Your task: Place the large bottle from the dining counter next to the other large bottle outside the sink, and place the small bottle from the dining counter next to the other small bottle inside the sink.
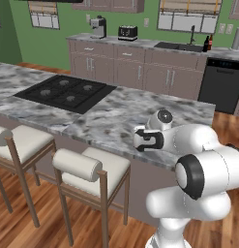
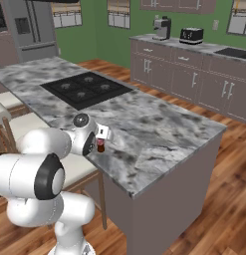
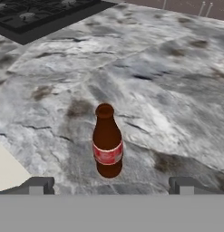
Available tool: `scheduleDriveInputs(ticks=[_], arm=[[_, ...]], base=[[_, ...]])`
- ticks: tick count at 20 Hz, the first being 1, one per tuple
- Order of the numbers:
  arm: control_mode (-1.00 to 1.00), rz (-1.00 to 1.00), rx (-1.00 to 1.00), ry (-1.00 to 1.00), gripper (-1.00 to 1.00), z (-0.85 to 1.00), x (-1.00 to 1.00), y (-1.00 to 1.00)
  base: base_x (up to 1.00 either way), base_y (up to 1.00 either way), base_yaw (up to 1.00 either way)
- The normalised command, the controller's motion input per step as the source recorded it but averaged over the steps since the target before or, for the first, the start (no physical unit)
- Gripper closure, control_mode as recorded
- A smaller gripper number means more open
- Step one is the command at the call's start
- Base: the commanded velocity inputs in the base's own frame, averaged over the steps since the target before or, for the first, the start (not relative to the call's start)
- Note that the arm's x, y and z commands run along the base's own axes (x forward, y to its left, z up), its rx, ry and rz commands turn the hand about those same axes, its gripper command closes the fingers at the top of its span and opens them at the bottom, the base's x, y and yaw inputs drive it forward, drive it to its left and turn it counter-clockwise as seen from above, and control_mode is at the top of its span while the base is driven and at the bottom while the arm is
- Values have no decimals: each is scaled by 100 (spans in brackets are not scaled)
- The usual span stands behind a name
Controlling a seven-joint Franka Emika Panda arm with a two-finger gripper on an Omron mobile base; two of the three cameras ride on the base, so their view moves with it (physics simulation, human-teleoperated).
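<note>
The gripper (image 3: 111,186) hangs low over the near edge of the marble counter (image 3: 168,81), jaws spread wide and holding nothing — its two dark fingertips (image 3: 37,185) stand apart at either side. Just ahead, between them, a small bottle (image 3: 107,141) stands upright: brown, glossy, rounded, with a red label. The counter is grey-veined stone; a black stove (image 3: 36,13) sits flush beyond — matte, flat.
</note>
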Motion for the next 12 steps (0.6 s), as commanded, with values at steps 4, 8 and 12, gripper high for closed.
scheduleDriveInputs(ticks=[4,8,12], arm=[[-100,0,0,0,-100,-6,11,0],[-100,0,0,0,-100,-3,13,1],[-100,0,0,0,-100,-5,15,3]], base=[[0,0,0],[0,0,0],[0,0,0]])
